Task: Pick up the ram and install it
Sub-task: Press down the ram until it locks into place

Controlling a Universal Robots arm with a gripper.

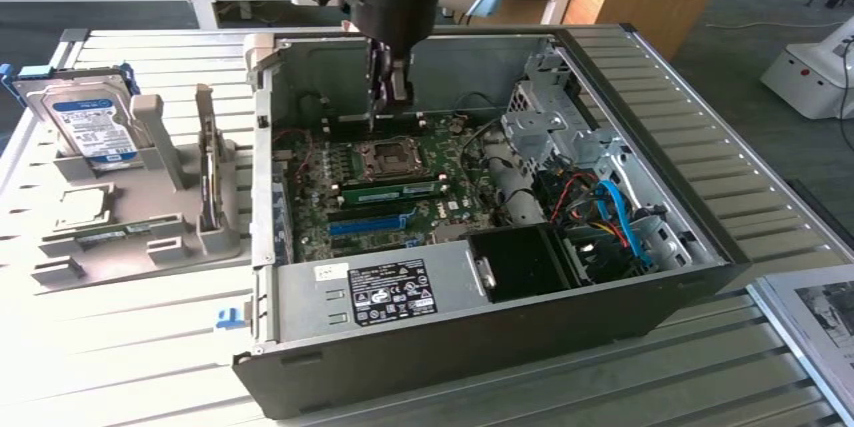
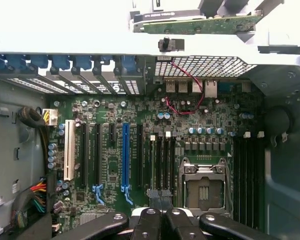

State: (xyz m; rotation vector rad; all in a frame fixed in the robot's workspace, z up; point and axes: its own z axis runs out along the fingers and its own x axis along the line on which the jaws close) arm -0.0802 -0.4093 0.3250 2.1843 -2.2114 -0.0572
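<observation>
My gripper (image 1: 392, 95) hangs shut inside the open computer case (image 1: 694, 247), well above the motherboard (image 1: 380, 197) and over the area by the CPU socket (image 1: 391, 157). I see nothing between its fingers. In the wrist view the shut gripper (image 2: 160, 210) sits over the black slots (image 2: 165, 160) beside the CPU socket (image 2: 205, 186). One green ram stick (image 1: 394, 189) sits along a motherboard slot just in front of the socket. Another long green ram stick (image 2: 200, 24) stands in the grey holder (image 1: 134, 237) outside the case.
A silver hard drive (image 1: 91, 122) with a blue-white label stands in the holder at the exterior view's left. Inside the case are a blue slot strip (image 1: 367, 224), a black fan box (image 1: 527, 262), drive cages (image 1: 547, 117) and blue and red cables (image 1: 607, 207). The case walls rise around the board.
</observation>
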